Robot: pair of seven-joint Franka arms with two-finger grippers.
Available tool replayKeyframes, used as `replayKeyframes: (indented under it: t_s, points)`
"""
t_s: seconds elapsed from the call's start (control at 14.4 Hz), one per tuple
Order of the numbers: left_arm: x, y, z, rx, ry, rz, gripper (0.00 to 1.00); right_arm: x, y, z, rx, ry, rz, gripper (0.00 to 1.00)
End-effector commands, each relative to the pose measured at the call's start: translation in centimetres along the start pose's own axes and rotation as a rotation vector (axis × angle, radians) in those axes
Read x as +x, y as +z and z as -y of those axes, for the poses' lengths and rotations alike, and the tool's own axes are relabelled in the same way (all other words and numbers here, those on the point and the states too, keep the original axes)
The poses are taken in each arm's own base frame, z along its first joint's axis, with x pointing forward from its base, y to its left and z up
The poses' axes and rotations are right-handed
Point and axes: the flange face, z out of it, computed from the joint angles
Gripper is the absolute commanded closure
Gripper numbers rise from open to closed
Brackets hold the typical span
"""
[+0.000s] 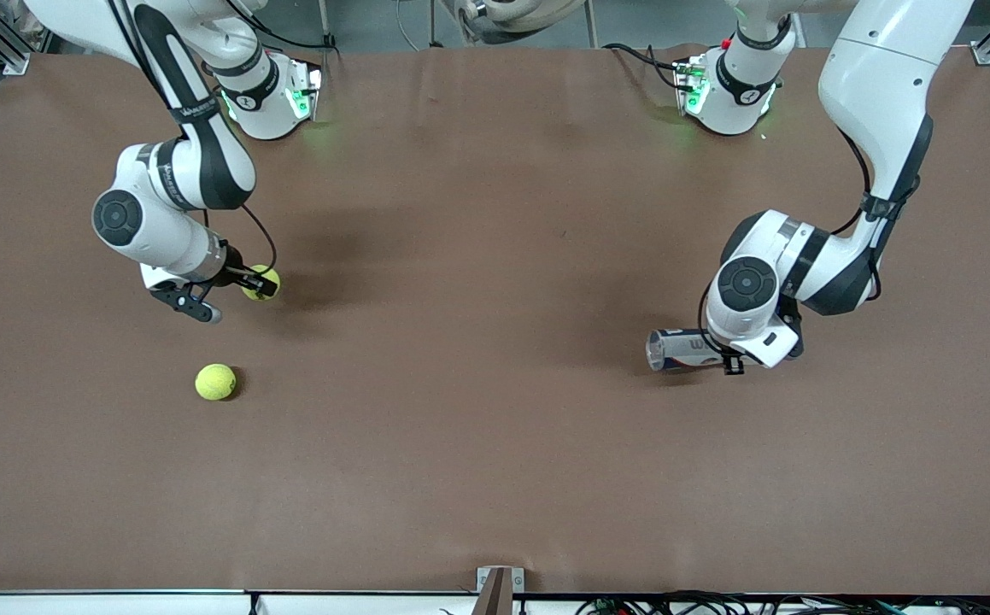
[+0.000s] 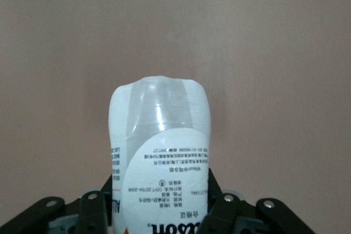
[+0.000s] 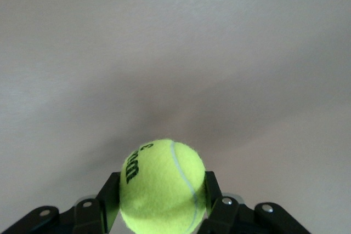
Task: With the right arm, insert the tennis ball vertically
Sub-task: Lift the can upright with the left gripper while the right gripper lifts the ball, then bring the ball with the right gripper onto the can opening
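Note:
A yellow-green tennis ball (image 1: 262, 281) (image 3: 162, 184) sits between the fingers of my right gripper (image 1: 259, 284) (image 3: 162, 193), which is shut on it low over the table at the right arm's end. A clear tennis ball can with a white label (image 1: 681, 349) (image 2: 160, 152) is held on its side just above the brown table (image 1: 495, 342) toward the left arm's end. Its open mouth points toward the right arm's end. My left gripper (image 1: 729, 360) (image 2: 162, 198) is shut on the can near its closed end.
A second tennis ball (image 1: 215, 382) lies loose on the table, nearer to the front camera than the held ball. Both arm bases (image 1: 277, 98) (image 1: 725, 90) stand along the table's back edge. A small bracket (image 1: 499, 588) sits at the front edge.

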Motion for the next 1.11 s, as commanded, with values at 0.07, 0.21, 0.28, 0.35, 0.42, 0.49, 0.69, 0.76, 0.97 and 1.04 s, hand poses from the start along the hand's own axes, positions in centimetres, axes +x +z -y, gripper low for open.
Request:
replayKeyframes:
  t_s: [0.07,0.21,0.28,0.35,0.42,0.49,0.69,0.76,0.97,1.04]
  points:
    - [-2.0,-2.5,0.0,-0.015,-0.024,0.107,0.4,-1.3,-4.3,4.6,0.011,0.104,0.013,1.0]
    - [-3.1,-3.4,-0.1,-0.035,-0.051,0.181,0.4,-2.4,-5.6,7.0,0.027,0.161,0.018,1.0]
    - [-3.8,-3.8,-0.1,-0.045,-0.058,0.214,0.4,-2.8,-6.0,7.8,0.048,0.189,0.026,1.0]
    - [-4.6,-4.4,-0.1,-0.061,-0.066,0.251,0.39,-3.1,-6.3,8.4,0.068,0.204,0.038,1.0]
    - [-5.3,-5.2,-0.2,-0.079,-0.082,0.299,0.39,-3.6,-6.4,9.0,0.086,0.218,0.054,1.0]
    - [-6.0,-5.8,-0.3,-0.097,-0.097,0.342,0.39,-3.9,-7.0,9.7,0.111,0.236,0.066,1.0]
    - [-8.4,-7.6,-0.2,-0.153,-0.095,0.479,0.39,-5.7,-8.6,12.8,0.175,0.299,0.096,1.0]
    - [-9.0,-7.9,-0.1,-0.174,-0.095,0.52,0.39,-6.3,-9.4,13.9,0.2,0.322,0.109,1.0]
    - [-10.7,-9.0,0.1,-0.216,-0.073,0.614,0.39,-7.6,-12.4,17.1,0.263,0.478,0.134,1.0]
    - [-11.4,-9.6,0.4,-0.226,-0.062,0.651,0.39,-8.0,-13.8,18.2,0.287,0.534,0.139,1.0]
